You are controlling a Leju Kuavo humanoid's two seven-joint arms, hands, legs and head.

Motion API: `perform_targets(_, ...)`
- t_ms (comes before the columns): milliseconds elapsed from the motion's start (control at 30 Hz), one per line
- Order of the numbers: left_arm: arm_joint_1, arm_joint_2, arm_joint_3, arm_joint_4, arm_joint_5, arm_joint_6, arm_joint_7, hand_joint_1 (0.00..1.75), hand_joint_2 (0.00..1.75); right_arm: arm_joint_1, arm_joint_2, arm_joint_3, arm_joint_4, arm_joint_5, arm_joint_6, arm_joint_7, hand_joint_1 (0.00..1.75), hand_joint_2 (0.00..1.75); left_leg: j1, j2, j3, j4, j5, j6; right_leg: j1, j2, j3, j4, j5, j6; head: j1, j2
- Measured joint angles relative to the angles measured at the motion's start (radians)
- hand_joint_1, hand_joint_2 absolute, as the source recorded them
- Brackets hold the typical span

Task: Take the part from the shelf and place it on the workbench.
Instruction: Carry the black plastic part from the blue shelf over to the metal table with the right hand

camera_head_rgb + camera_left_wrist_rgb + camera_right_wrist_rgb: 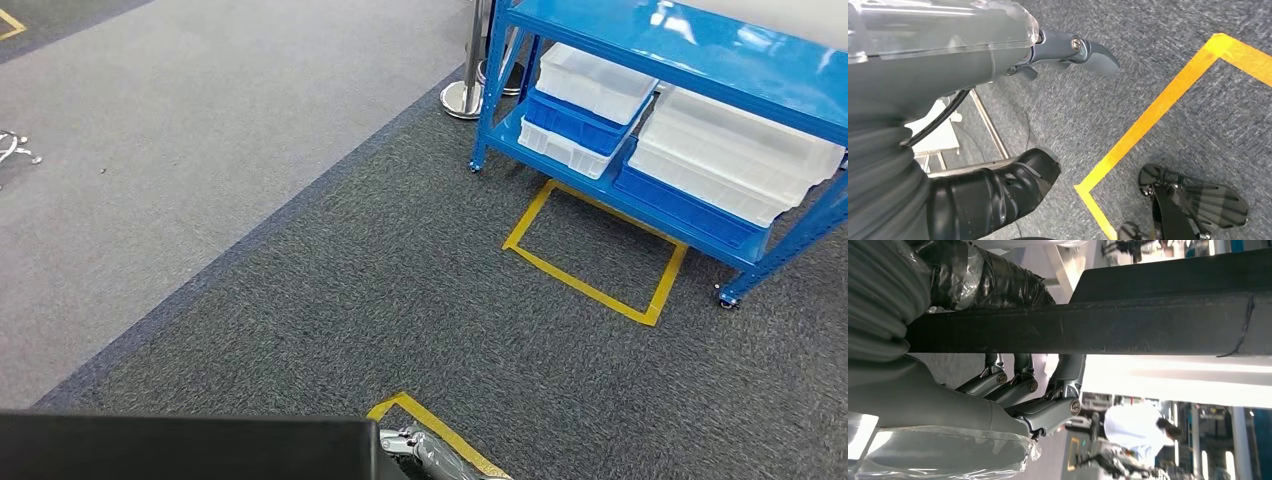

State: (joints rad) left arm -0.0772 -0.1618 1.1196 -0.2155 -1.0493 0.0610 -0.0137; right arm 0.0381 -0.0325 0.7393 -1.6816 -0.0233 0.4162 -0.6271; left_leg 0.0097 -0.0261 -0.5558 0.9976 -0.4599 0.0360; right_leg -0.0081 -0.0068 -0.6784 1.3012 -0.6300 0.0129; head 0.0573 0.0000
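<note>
I see the blue steel shelf [690,60] with white plastic bins [735,150] far beyond my fingers. The flat black rigid part [1128,330] rests across right hand [1023,400] fingers, curled beneath; likely stiff, light, best held under its edge. Left hand [1068,52]: cannot tell.

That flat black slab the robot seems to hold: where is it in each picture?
Head view: black slab along the bottom edge, beside the right hand.
Left wrist view: left hand above carpet and yellow tape.
Right wrist view: black slab crosses the picture, fingers curled round it.
Shared landmark: the yellow tape, also at the head view's bottom.
</note>
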Motion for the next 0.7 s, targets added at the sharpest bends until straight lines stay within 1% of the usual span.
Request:
perform_targets(33, 0.000, 0.000, 0.000, 0.000, 0.000, 0.000, 0.001, 0.00, 1.75, -0.004, 0.001, 0.000, 0.006, -0.002, 0.004, 0.000, 1.75, 1.75, 0.000, -0.012, -0.001, 0.003, 0.000, -0.001, -0.001, 0.002, 0.002, -0.002, 0.015, 0.000, 0.000, 0.000)
perform_targets(67, 0.001, 0.000, 0.000, 0.000, 0.000, -0.001, 0.002, 0.00, 1.75, -0.010, 0.003, 0.000, 0.012, -0.005, 0.008, 0.001, 1.75, 1.75, 0.000, -0.024, -0.002, 0.007, 0.000, -0.002, -0.003, 0.006, 0.023, -0.046, 0.048, -0.001, 0.000, 0.000)
perform_targets(100, 0.001, 0.000, 0.000, 0.000, 0.001, -0.002, 0.002, 0.00, 1.75, -0.018, 0.007, 0.000, 0.017, -0.009, 0.014, 0.002, 1.75, 1.75, 0.001, -0.036, -0.003, 0.012, -0.002, -0.005, -0.005, 0.018, 0.055, -0.114, 0.084, -0.003, 0.000, 0.000)
perform_targets(133, 0.001, 0.000, 0.000, 0.000, 0.002, -0.004, 0.002, 0.00, 1.75, -0.025, 0.010, 0.000, 0.021, -0.013, 0.018, 0.003, 1.75, 1.75, 0.001, -0.045, -0.004, 0.016, -0.004, -0.008, -0.007, 0.032, 0.085, -0.175, 0.110, -0.005, 0.000, 0.000)
perform_targets(167, 0.001, 0.000, 0.000, 0.000, 0.002, -0.005, 0.002, 0.00, 1.75, -0.031, 0.013, 0.000, 0.024, -0.017, 0.020, 0.005, 1.75, 1.75, 0.002, -0.051, -0.005, 0.020, -0.005, -0.010, -0.009, 0.045, 0.108, -0.221, 0.126, -0.007, 0.000, 0.000)
perform_targets(200, 0.002, 0.000, 0.000, 0.000, 0.002, -0.006, 0.002, 0.00, 1.75, -0.034, 0.015, 0.000, 0.025, -0.019, 0.022, 0.006, 1.75, 1.75, 0.003, -0.054, -0.005, 0.021, -0.006, -0.012, -0.010, 0.055, 0.118, -0.242, 0.129, -0.009, 0.000, 0.000)
perform_targets(267, 0.002, 0.000, 0.000, 0.000, 0.003, -0.006, 0.002, 0.00, 1.75, -0.036, 0.016, 0.000, 0.026, -0.019, 0.022, 0.006, 1.75, 1.75, 0.003, -0.055, -0.007, 0.021, -0.006, -0.012, -0.011, 0.064, 0.120, -0.242, 0.124, -0.009, 0.000, 0.000)
perform_targets(300, 0.001, 0.000, 0.001, 0.000, 0.004, -0.007, 0.002, 0.00, 1.75, -0.040, 0.019, 0.001, 0.029, -0.022, 0.024, 0.008, 1.75, 1.75, 0.002, -0.059, -0.011, 0.024, -0.006, -0.016, -0.010, 0.070, 0.119, -0.244, 0.123, -0.009, 0.000, 0.000)
perform_targets(333, 0.001, 0.001, 0.001, 0.000, 0.007, -0.006, 0.010, 0.00, 1.75, -0.051, 0.027, 0.004, 0.036, -0.027, 0.026, 0.010, 1.75, 1.75, 0.003, -0.069, -0.017, 0.024, -0.003, -0.025, -0.009, 0.068, 0.118, -0.248, 0.125, -0.014, 0.000, 0.000)
perform_targets(367, 0.002, 0.003, 0.002, 0.000, 0.009, -0.005, 0.018, 0.00, 1.75, -0.065, 0.037, 0.008, 0.046, -0.032, 0.028, 0.012, 1.75, 1.75, 0.005, -0.071, -0.024, 0.028, -0.002, -0.036, -0.009, 0.061, 0.117, -0.254, 0.129, -0.020, 0.000, 0.000)
perform_targets(400, 0.002, 0.005, 0.003, 0.000, 0.011, -0.004, 0.027, 0.00, 1.75, -0.080, 0.048, 0.012, 0.056, -0.036, 0.029, 0.014, 1.75, 1.75, 0.005, -0.061, -0.034, 0.039, -0.008, -0.046, -0.008, 0.049, 0.116, -0.261, 0.134, -0.029, -0.001, 0.000)
perform_targets(433, 0.002, 0.006, 0.003, 0.000, 0.012, -0.002, 0.034, 0.00, 1.75, -0.091, 0.058, 0.016, 0.065, -0.040, 0.029, 0.013, 1.75, 1.75, 0.007, -0.043, -0.049, 0.064, -0.023, -0.055, -0.008, 0.032, 0.116, -0.265, 0.137, -0.038, -0.003, 0.000)
perform_targets(467, 0.001, 0.008, 0.003, 0.000, 0.012, -0.002, 0.034, 0.00, 1.75, -0.097, 0.064, 0.019, 0.070, -0.041, 0.028, 0.012, 1.75, 1.75, 0.007, -0.017, -0.070, 0.109, -0.051, -0.059, -0.007, 0.019, 0.116, -0.267, 0.138, -0.042, -0.004, 0.000)
perform_targets(500, 0.000, 0.008, 0.003, 0.000, 0.011, -0.002, 0.032, 0.00, 1.75, -0.100, 0.067, 0.020, 0.074, -0.043, 0.027, 0.011, 1.75, 1.75, 0.006, 0.001, -0.100, 0.171, -0.084, -0.063, -0.005, 0.005, 0.115, -0.268, 0.138, -0.045, -0.005, 0.000)
perform_targets(533, -0.001, 0.008, 0.003, 0.000, 0.009, -0.002, 0.030, 0.00, 1.75, -0.101, 0.068, 0.021, 0.078, -0.044, 0.025, 0.010, 1.75, 1.75, 0.007, 0.009, -0.129, 0.233, -0.113, -0.066, -0.003, -0.010, 0.114, -0.268, 0.137, -0.047, -0.006, 0.000)
perform_targets(567, 0.000, 0.008, 0.003, 0.000, 0.006, -0.001, 0.026, 0.00, 1.75, -0.100, 0.068, 0.022, 0.080, -0.045, 0.021, 0.010, 1.75, 1.75, 0.008, 0.012, -0.149, 0.278, -0.127, -0.068, -0.002, -0.024, 0.114, -0.267, 0.137, -0.048, -0.006, 0.000)
perform_targets(600, 0.001, 0.008, 0.003, 0.000, 0.000, 0.000, 0.022, 0.00, 1.75, -0.097, 0.067, 0.022, 0.081, -0.045, 0.016, 0.009, 1.75, 1.75, 0.008, 0.015, -0.152, 0.290, -0.124, -0.068, -0.001, -0.038, 0.114, -0.267, 0.136, -0.048, -0.006, 0.000)
perform_targets(633, 0.003, 0.008, 0.002, 0.000, -0.006, 0.002, 0.018, 0.00, 1.75, -0.091, 0.064, 0.021, 0.079, -0.042, 0.010, 0.006, 1.75, 1.75, 0.008, 0.019, -0.134, 0.260, -0.102, -0.067, 0.000, -0.049, 0.115, -0.267, 0.135, -0.047, -0.006, 0.000)
perform_targets(667, 0.005, 0.008, 0.001, 0.000, -0.014, 0.004, 0.017, 0.00, 1.75, -0.081, 0.060, 0.020, 0.075, -0.038, 0.005, 0.000, 1.75, 1.75, 0.007, 0.028, -0.098, 0.197, -0.069, -0.063, 0.001, -0.060, 0.117, -0.267, 0.134, -0.046, -0.006, 0.000)
perform_targets(700, 0.005, 0.007, 0.000, 0.000, -0.022, 0.007, 0.017, 0.00, 1.75, -0.070, 0.054, 0.019, 0.068, -0.031, 0.002, -0.009, 1.75, 1.75, 0.004, 0.047, -0.059, 0.125, -0.043, -0.056, 0.003, -0.070, 0.119, -0.267, 0.133, -0.044, -0.006, 0.000)
